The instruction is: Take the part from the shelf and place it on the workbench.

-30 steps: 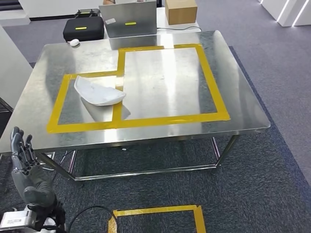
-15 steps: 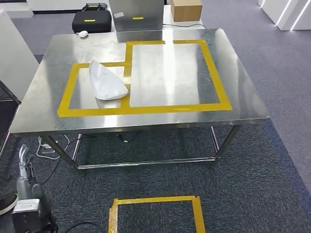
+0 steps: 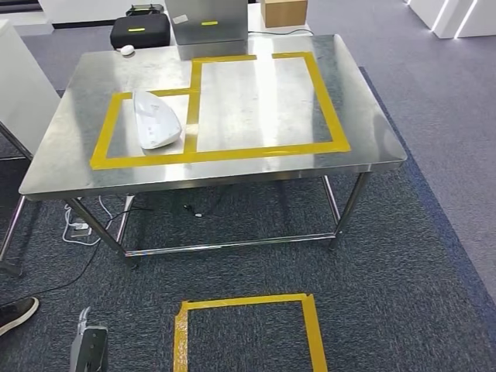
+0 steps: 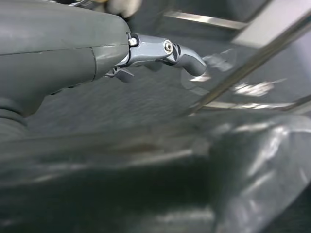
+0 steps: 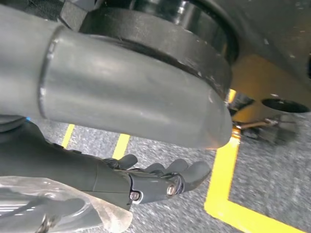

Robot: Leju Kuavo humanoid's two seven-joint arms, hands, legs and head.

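The white curved part (image 3: 155, 120) lies on the steel workbench (image 3: 374, 139), inside the smaller, left yellow-taped rectangle. My left arm hangs low at the bottom left of the head view, well below the table's front edge. In the left wrist view my left hand (image 4: 161, 51) has its fingers stretched out with nothing in them, over the carpet near the table's legs. In the right wrist view my right hand (image 5: 161, 182) hangs over the carpet with its fingers loosely apart and empty, above yellow floor tape (image 5: 220, 194).
At the workbench's far edge are a black case (image 3: 140, 32), a white mouse (image 3: 127, 50), a grey metal box (image 3: 211, 23) and a cardboard box (image 3: 284, 11). A yellow taped square (image 3: 251, 329) marks the carpet. A person's shoe (image 3: 18, 314) and cables (image 3: 82, 225) lie at left.
The whole view has shifted back from the table: the camera moved. My left hand, raised and spread by the table's front edge a second ago, has dropped low at the bottom left.
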